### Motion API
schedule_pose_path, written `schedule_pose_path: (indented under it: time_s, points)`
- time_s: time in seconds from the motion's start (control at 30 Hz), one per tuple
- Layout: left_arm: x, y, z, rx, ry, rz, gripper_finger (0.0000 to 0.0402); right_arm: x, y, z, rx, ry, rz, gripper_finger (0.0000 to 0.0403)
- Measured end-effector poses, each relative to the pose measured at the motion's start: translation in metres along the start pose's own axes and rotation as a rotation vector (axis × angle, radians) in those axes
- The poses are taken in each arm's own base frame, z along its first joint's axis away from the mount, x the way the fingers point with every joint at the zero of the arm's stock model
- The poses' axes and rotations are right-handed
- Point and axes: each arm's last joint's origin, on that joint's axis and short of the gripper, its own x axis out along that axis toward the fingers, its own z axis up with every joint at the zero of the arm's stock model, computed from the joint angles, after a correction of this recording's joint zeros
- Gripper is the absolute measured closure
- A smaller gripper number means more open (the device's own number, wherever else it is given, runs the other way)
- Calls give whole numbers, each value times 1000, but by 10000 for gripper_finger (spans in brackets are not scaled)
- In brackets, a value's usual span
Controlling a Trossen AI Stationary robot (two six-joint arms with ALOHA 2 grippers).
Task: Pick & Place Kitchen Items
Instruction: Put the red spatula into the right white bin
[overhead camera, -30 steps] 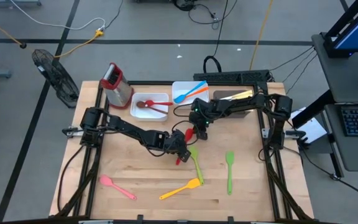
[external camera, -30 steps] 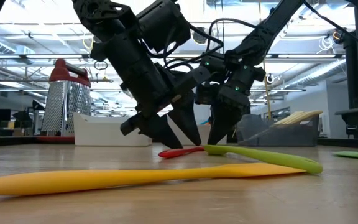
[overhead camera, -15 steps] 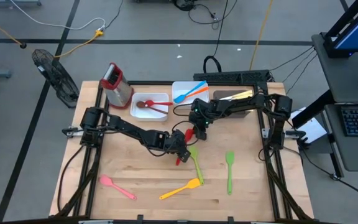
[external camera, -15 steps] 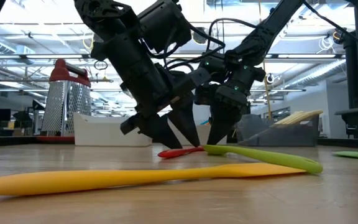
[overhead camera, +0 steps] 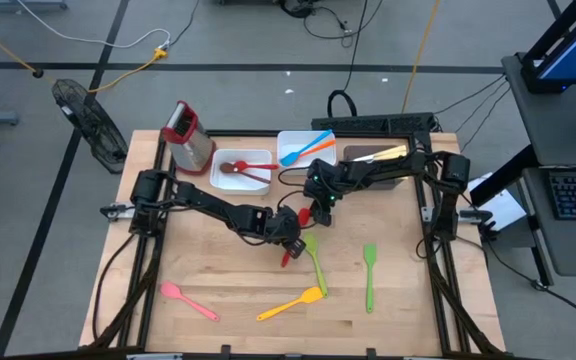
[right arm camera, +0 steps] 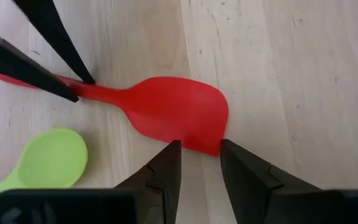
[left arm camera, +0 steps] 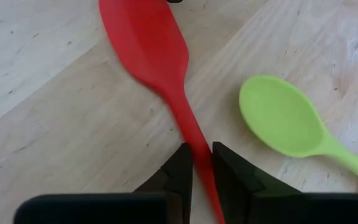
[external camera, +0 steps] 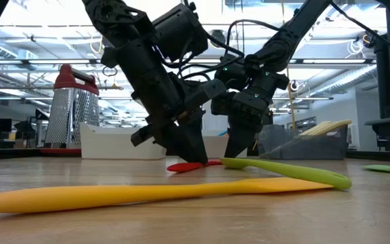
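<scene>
Now my left gripper pinches the thin handle of the flat red silicone spatula lying mid-table; my right gripper hovers at its blade, fingers parted. Next, I judge, comes handing it over to the right gripper.

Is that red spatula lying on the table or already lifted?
Lying flat on the table. The red spatula rests on the wood, its handle pinched by the left gripper.

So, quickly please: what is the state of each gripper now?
Left gripper: jaws closed on the red spatula handle.
Right gripper: jaws open, holding nothing, just above the spatula's blade.
</scene>
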Motion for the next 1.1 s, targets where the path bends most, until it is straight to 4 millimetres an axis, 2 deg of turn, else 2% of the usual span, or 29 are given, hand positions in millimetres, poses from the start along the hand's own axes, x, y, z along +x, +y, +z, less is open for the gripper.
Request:
schedule_pose_path:
  time_s: [0.33,0.77,0.97,1.1]
  points:
    - [4,0,0,-9,0,-9,350,0,0,3,158,-26,42,298]
    - [4,-2,1,-36,-5,-29,350,0,0,3,246,-29,46,298]
    - [4,-1,1,-53,10,-37,350,-5,-11,-1,291,-10,-35,298]
    - [4,-1,1,-59,13,-39,350,-7,-16,-1,318,-5,-3,298]
